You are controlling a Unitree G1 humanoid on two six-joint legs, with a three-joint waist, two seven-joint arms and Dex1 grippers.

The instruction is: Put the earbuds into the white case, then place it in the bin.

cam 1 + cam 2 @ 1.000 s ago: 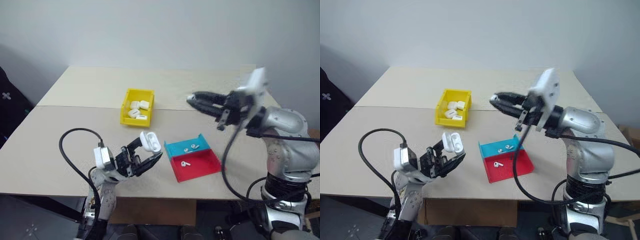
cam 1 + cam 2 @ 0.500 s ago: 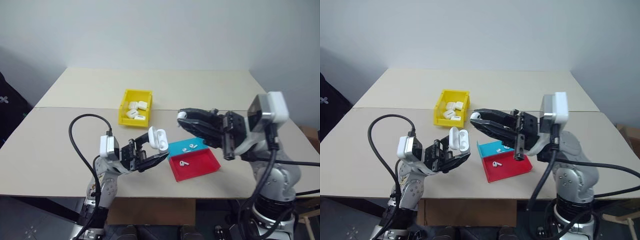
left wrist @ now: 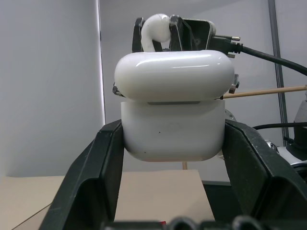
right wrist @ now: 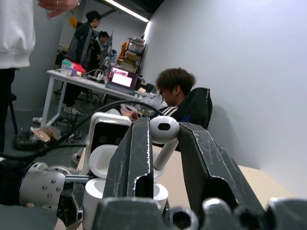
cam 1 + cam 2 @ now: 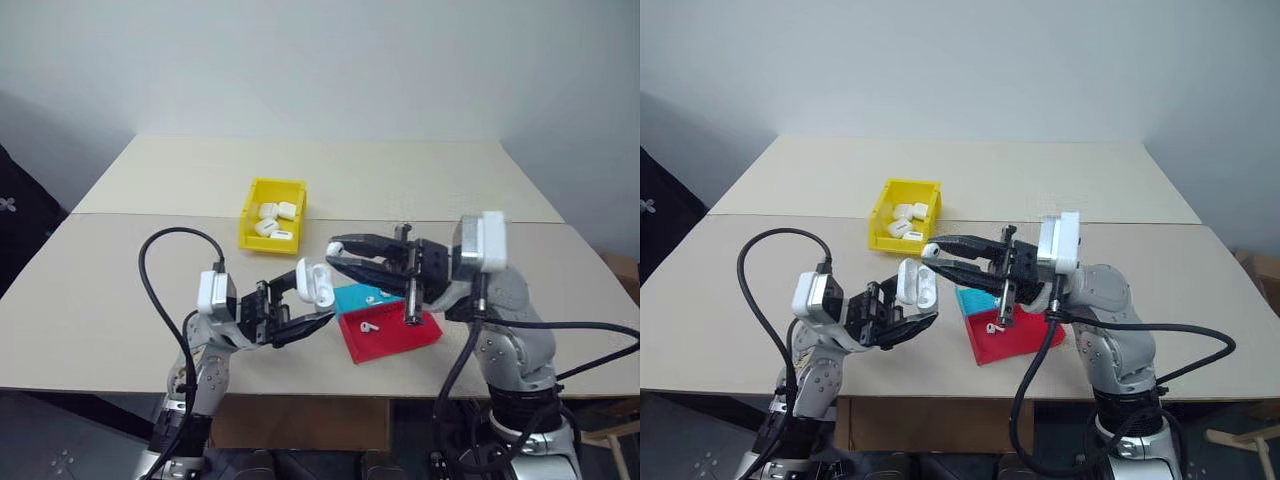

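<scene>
Your left wrist view is giving you the white case [image 3: 173, 112] head on, clamped between the two black fingers [image 3: 91, 177] with its lid standing open above the body, and behind it an earbud [image 3: 154, 31] is poking up in the other gripper. Your right wrist view is showing that same earbud [image 4: 164, 132] pinched between the right gripper's [image 4: 163, 143] narrowly set fingers, bulb up and stem down, with the open case just beyond. That view is also looking past the table into a room where people are standing and sitting at a desk with a lit screen.

From the head views you are getting the wider layout: the yellow bin [image 5: 271, 214] is sitting farther back on the table [image 5: 100, 290] with several white cases inside, and the blue tray [image 5: 362, 296] and red tray [image 5: 390, 330] are lying side by side, each with small earbuds in it. No writing is legible anywhere.

Your left gripper [image 5: 312, 300] is reaching to the right and tilting upward, holding the case above the table. Your right gripper [image 5: 335, 250] is reaching left toward it, its tips just above the case's open lid
</scene>
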